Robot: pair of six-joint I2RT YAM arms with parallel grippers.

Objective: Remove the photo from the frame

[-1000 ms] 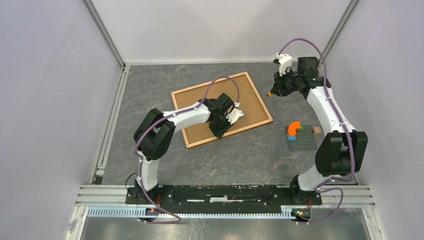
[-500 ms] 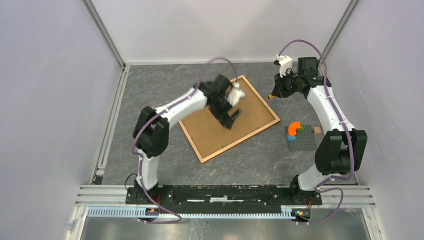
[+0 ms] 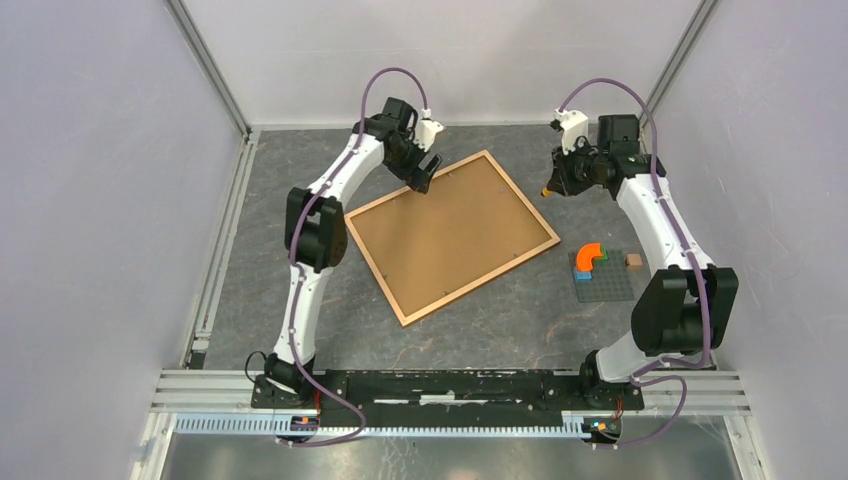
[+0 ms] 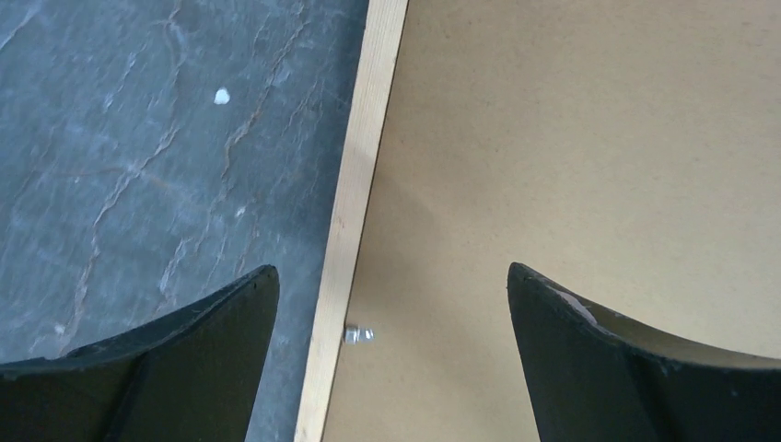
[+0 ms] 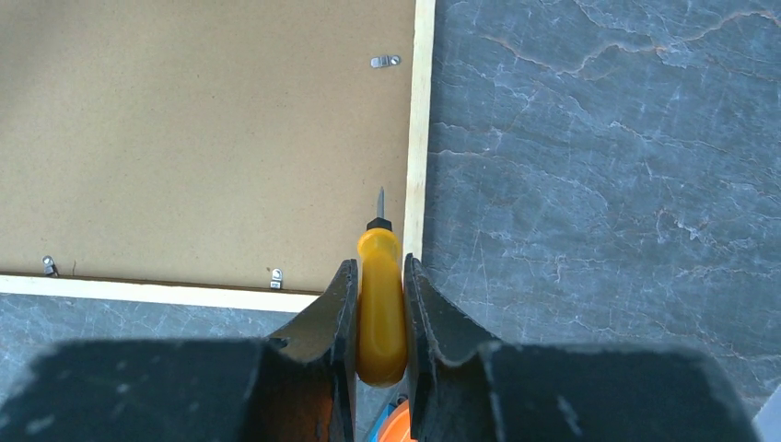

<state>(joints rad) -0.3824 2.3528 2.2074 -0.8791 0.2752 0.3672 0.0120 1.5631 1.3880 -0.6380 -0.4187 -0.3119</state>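
Fibreboard back of the frame (image 3: 452, 236) faces up, flat on the table (image 3: 500, 310); photo hidden, presumably beneath. Left gripper (image 3: 421, 177) gapes empty over its far-left edge. Right gripper (image 5: 378, 267) clamps a yellow-handled screwdriver (image 5: 379, 313). Step: turning back the clips (image 5: 385, 62); next, the tip must reach one.

frame (image 3: 452, 236): orange-brown rim, plain tan back
table (image 3: 500, 310): dk grey, pale veins
screwdriver (image 5: 381, 308): yellow handle
baseplate (image 3: 610, 285): grey

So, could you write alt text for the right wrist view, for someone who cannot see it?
The right tool grips a yellow-handled screwdriver, its tip over the brown back of the frame, beside the wooden edge. Small metal clips sit on that back; grey table lies to the right.
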